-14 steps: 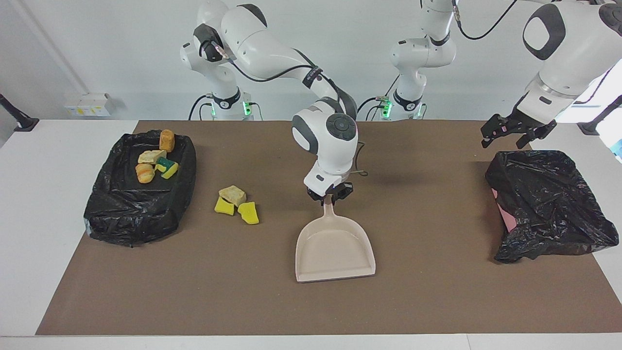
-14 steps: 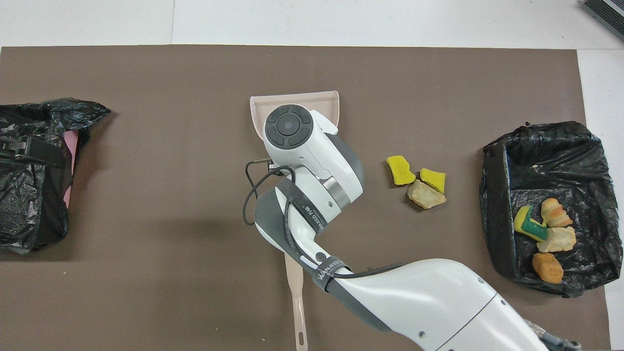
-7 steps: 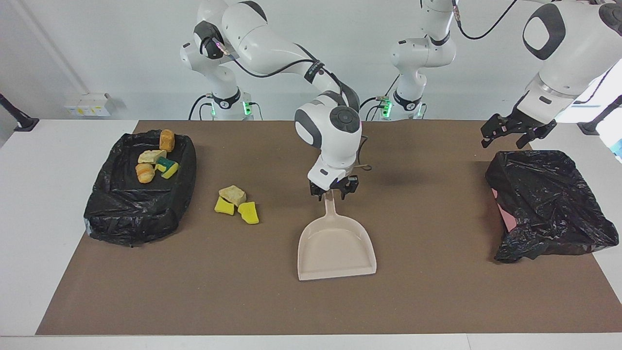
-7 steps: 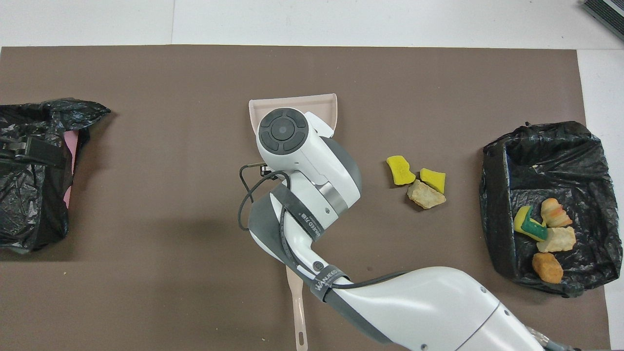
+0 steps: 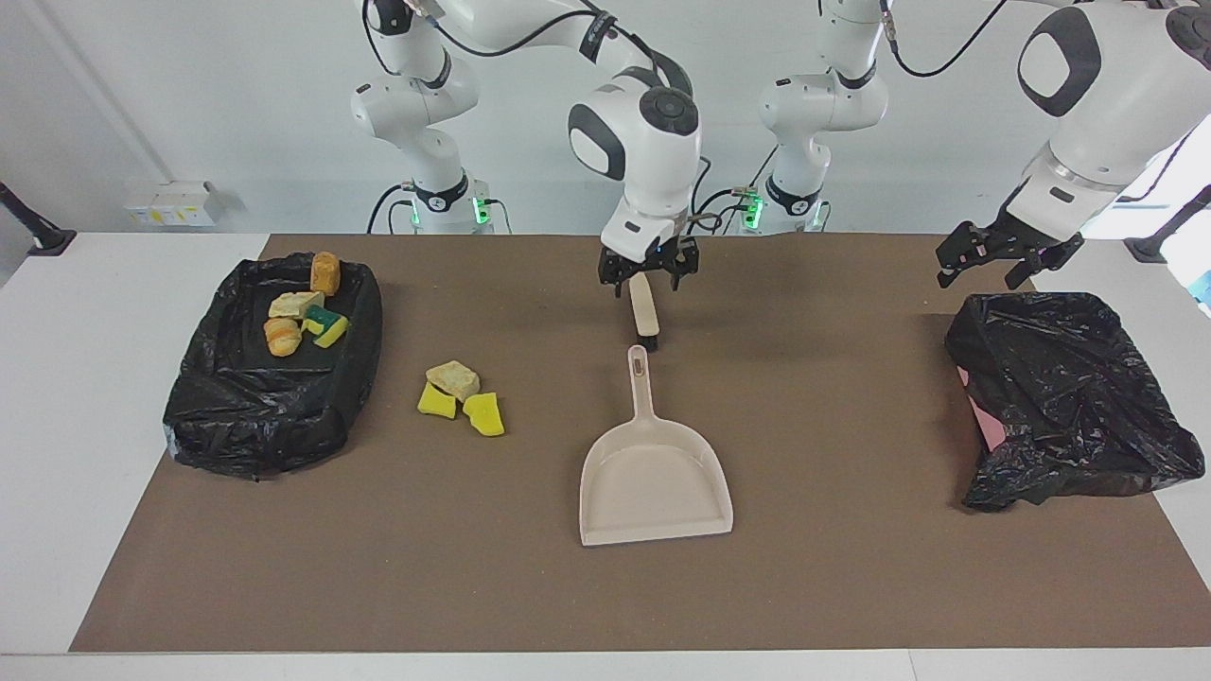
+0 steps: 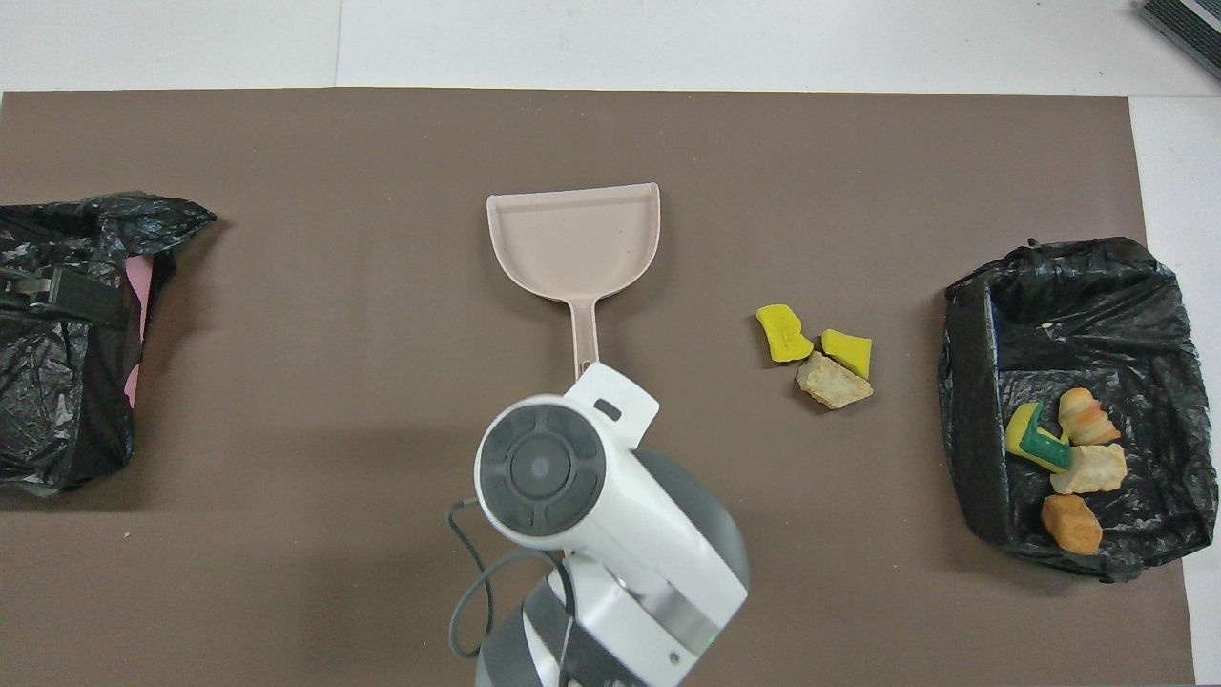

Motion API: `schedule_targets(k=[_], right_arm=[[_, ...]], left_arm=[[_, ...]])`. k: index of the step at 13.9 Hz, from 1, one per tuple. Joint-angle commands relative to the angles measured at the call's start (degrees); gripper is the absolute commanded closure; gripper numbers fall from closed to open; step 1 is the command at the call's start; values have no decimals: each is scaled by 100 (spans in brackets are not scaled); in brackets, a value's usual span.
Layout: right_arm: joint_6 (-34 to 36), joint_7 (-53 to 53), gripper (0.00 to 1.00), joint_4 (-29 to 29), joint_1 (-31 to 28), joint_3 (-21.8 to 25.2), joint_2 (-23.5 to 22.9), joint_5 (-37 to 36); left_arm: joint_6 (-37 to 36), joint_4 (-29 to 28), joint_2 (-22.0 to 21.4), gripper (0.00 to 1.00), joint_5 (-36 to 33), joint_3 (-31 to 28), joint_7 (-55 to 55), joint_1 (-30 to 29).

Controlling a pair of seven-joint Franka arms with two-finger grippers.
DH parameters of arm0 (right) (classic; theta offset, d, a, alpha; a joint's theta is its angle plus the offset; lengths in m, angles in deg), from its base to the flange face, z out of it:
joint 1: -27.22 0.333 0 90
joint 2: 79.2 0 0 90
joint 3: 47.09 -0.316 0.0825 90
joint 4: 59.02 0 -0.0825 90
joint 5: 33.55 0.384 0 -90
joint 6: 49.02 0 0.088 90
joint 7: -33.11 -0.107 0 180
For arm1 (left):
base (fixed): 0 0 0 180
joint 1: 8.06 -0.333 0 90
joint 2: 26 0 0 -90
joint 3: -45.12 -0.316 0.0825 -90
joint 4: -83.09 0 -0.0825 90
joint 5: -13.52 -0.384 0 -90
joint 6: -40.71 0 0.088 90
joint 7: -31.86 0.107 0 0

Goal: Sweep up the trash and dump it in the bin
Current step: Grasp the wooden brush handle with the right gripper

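With four scraps (image 5: 303, 312) binned (image 5: 274, 416), three (image 5: 461, 399) left at three o'clock of dustpan (image 5: 655, 478); right gripper (image 5: 649, 270) spread over brush (image 5: 645, 312), left gripper (image 5: 1008, 260) spread, waiting over bag (image 5: 1069, 397).

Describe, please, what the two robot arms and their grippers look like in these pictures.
Both arms are glossy white with rounded shells and dark grey joint caps. The right arm has a round cap with a ring of buttons and a thin black cable strapped along it. The right gripper and left gripper are black and angular. Green lights glow at both bases.
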Motion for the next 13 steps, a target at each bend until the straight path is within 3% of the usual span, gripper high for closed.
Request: schedule_targets(k=[1,3,5,13], right_arm=[[-483,-1,0,1413,283,8,901,413],[-781,-1,0,2098,485,8,1270,537],[-1290,-114,0,2609,722,8,1325,712],[-2083,-387,0,2866,996,-1,833,792]], left_arm=[[-10,-13,-41,0,-125,49,-61,-53],[-19,-13,-41,0,-125,49,-61,-53],[-10,-13,-41,0,-125,49,-61,-53],[-10,-13,-41,0,-125,49,-61,-53]])
